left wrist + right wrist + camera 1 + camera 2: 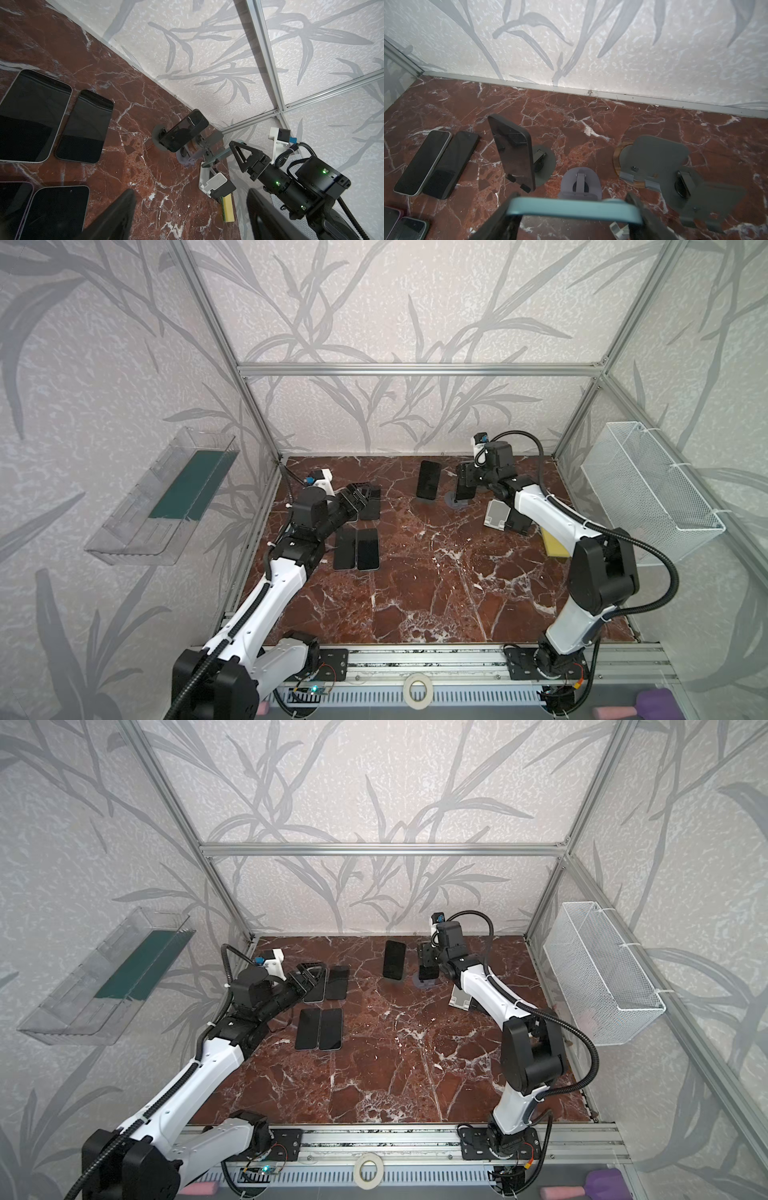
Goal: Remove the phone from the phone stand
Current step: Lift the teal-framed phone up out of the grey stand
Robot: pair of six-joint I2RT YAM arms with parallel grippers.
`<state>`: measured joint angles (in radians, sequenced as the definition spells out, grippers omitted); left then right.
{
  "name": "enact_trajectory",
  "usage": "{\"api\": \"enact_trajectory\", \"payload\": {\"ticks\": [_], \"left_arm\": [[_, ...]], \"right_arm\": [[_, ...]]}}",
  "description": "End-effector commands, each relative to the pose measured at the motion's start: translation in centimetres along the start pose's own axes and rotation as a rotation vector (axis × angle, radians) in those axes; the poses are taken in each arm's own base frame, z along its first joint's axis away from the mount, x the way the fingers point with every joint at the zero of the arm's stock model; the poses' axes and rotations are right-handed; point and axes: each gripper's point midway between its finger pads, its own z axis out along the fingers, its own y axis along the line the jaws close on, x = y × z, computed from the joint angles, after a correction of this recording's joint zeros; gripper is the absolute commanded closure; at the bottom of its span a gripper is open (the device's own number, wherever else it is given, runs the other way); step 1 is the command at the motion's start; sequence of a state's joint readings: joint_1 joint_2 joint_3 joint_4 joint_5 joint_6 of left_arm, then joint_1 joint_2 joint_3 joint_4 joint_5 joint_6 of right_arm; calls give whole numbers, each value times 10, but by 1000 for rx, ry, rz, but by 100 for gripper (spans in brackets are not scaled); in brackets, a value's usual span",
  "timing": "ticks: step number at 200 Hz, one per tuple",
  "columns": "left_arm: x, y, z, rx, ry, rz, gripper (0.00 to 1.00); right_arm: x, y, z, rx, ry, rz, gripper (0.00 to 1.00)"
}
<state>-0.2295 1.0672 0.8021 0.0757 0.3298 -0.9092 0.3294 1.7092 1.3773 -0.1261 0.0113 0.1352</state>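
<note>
Phone (575, 209) sits clamped in right gripper (462, 484) just beside a far stand (580, 182); left gripper (360, 497) hangs open, empty, over flat phones (372, 508) at left.

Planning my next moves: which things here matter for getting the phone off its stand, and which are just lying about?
In the job: right gripper, shut on the light-blue phone; lilac stand beneath it; maybe next, black phone propped on a grey stand.
Lying about: four flat phones, white stand, yellow sponge, wire basket, tape roll.
</note>
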Motion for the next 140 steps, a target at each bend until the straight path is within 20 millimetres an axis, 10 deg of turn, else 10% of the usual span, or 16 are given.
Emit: {"api": "enact_trajectory", "payload": {"ticks": [1, 68, 140], "left_arm": [[-3, -4, -5, 8, -25, 6, 16], [-6, -1, -8, -11, -41, 19, 16], [-12, -3, -16, -20, -79, 39, 16]], "right_arm": [[-36, 13, -35, -10, -125, 6, 38], [-22, 61, -60, -39, -110, 63, 40], [3, 139, -36, -97, -62, 118, 41]]}}
